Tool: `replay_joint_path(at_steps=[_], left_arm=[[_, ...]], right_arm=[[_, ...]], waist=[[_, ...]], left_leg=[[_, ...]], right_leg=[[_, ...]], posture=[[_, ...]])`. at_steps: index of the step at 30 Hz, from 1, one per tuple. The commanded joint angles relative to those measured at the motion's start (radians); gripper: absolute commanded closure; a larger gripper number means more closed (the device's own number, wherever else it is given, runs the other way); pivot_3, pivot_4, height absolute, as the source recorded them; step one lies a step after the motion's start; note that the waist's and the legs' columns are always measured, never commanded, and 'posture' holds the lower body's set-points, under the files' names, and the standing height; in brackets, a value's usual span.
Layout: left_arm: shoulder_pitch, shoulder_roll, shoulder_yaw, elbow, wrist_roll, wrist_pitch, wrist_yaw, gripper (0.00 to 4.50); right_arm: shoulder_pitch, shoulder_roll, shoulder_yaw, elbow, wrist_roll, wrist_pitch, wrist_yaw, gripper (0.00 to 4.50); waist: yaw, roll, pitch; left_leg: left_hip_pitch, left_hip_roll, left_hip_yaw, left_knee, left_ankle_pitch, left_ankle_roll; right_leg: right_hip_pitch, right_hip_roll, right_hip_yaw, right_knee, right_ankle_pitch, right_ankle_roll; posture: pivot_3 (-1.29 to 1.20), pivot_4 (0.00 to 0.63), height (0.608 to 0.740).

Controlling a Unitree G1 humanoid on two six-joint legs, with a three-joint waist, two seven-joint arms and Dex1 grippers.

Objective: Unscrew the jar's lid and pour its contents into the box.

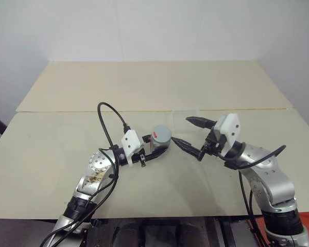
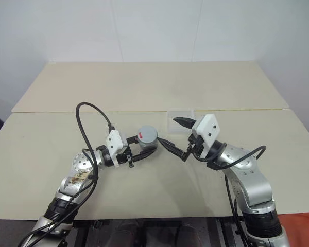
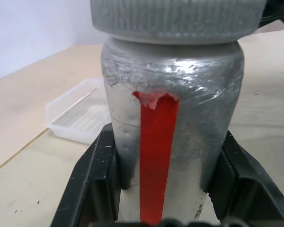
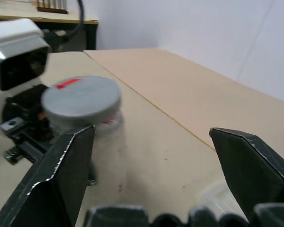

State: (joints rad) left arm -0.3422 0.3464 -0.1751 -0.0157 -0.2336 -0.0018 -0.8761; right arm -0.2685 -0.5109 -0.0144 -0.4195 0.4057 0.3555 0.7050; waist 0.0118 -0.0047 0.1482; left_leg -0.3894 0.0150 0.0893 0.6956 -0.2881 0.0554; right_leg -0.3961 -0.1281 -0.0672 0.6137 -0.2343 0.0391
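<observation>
Gripping the jar (image 1: 160, 138), the left gripper (image 1: 155, 150) hides its base.

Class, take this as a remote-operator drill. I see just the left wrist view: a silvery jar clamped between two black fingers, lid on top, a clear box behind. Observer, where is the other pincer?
Observer: The right pincer stands open just to the right of the jar, not touching it.
Operator: Is the lid being gripped?
Observer: No. The lid sits on the jar with nothing around it; the right pincer's fingers are apart, short of it.
Operator: Where does the box lie on the table?
Observer: The box lies beyond both pincers, at the seam between the two tabletops.
</observation>
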Motion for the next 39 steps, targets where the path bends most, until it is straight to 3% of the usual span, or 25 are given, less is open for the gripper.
replay_joint_path(at_steps=[1, 8, 15, 24, 39], left_arm=[[-0.006, -0.004, 0.003, -0.008, -0.002, -0.024, -0.002, 2.48], [-0.003, -0.003, 0.001, -0.008, 0.0, -0.024, -0.001, 2.48], [-0.002, -0.007, -0.003, -0.01, -0.001, -0.025, -0.001, 2.48], [-0.004, -0.012, -0.003, -0.009, 0.0, -0.025, 0.001, 2.48], [-0.001, -0.018, -0.006, -0.008, 0.006, -0.032, 0.007, 2.48]], right_arm=[[-0.002, -0.007, -0.031, -0.017, -0.004, -0.036, -0.007, 0.03], [0.031, -0.031, -0.056, -0.037, 0.008, -0.026, 0.003, 0.03], [0.072, -0.061, -0.039, -0.167, 0.147, 0.075, 0.044, 0.03], [-0.002, 0.01, 0.048, -0.179, 0.124, 0.101, -0.031, 0.03], [-0.079, 0.077, 0.133, -0.081, 0.038, 0.056, -0.033, 0.03]], waist=[[0.0, 0.0, 0.0], [0.001, 0.0, 0.0], [-0.003, 0.0, 0.0], [0.001, 0.0, 0.0], [0.0, 0.0, 0.0]], left_leg=[[0.0, 0.0, 0.0, 0.0, 0.0, 0.0], [0.0, 0.0, 0.0, 0.0, 0.0, 0.0], [0.0, 0.0, 0.0, 0.0, 0.0, 0.0], [0.001, 0.0, 0.0, 0.0, 0.0, 0.0], [0.0, 0.0, 0.0, 0.0, 0.0, 0.0]], right_leg=[[0.0, 0.0, 0.0, 0.0, 0.0, 0.0], [0.0, 0.0, 0.0, 0.0, 0.0, 0.0], [0.0, 0.0, 0.0, 0.0, 0.0, 0.0], [0.001, 0.0, 0.001, 0.0, 0.0, 0.0], [0.0, 0.0, 0.0, 0.0, 0.0, 0.0]], posture=[[0.0, 0.15, 0.74], [0.0, 0.15, 0.74], [0.0, 0.15, 0.74], [0.0, 0.15, 0.74], [0.0, 0.15, 0.74]])
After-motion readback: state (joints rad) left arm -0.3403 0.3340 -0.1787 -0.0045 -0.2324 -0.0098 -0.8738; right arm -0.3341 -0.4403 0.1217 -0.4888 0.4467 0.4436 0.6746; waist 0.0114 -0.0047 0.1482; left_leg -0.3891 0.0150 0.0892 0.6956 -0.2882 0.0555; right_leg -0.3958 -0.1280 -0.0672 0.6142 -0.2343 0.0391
